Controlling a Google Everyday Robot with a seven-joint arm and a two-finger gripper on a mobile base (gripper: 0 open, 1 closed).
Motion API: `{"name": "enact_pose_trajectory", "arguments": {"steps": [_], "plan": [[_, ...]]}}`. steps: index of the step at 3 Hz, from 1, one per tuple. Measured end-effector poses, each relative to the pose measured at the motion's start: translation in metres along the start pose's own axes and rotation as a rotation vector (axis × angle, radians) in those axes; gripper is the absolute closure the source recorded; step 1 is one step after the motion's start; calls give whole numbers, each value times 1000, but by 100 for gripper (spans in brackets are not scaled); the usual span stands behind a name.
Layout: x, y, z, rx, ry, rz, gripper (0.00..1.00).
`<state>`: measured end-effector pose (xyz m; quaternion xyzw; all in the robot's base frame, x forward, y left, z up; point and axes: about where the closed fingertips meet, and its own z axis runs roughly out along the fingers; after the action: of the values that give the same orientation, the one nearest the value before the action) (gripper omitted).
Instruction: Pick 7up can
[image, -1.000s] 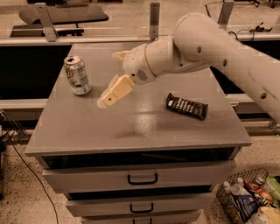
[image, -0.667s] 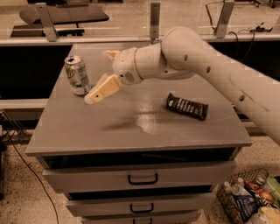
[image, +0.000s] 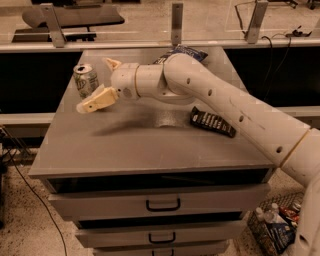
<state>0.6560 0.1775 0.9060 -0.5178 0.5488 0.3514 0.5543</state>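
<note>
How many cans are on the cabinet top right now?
1. The 7up can stands upright near the far left edge of the cabinet top, the open hand close beside it. The arm could hide another.

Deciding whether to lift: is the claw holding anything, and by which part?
Nothing is held. The claw is open, its fingers spread at the can, which stands upright on the cabinet top.

The pincer (image: 96, 84) hangs over the table (image: 125, 150) toward its far left corner, fingers (image: 97, 100) spread. The nearer one crosses in front of the upright 7up can (image: 85, 77). A black packet (image: 212, 122) lies well apart, to the right.
</note>
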Motion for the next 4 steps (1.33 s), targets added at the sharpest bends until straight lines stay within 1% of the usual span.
{"name": "enact_pose_trajectory", "arguments": {"steps": [1,2,3,4], "plan": [[2,2,21,-18,-3,5,14],[8,6,34,-33,20,5,38],[14,8,36,-33,43,1,61],[7,7,27,-22,49,-17,85]]}}
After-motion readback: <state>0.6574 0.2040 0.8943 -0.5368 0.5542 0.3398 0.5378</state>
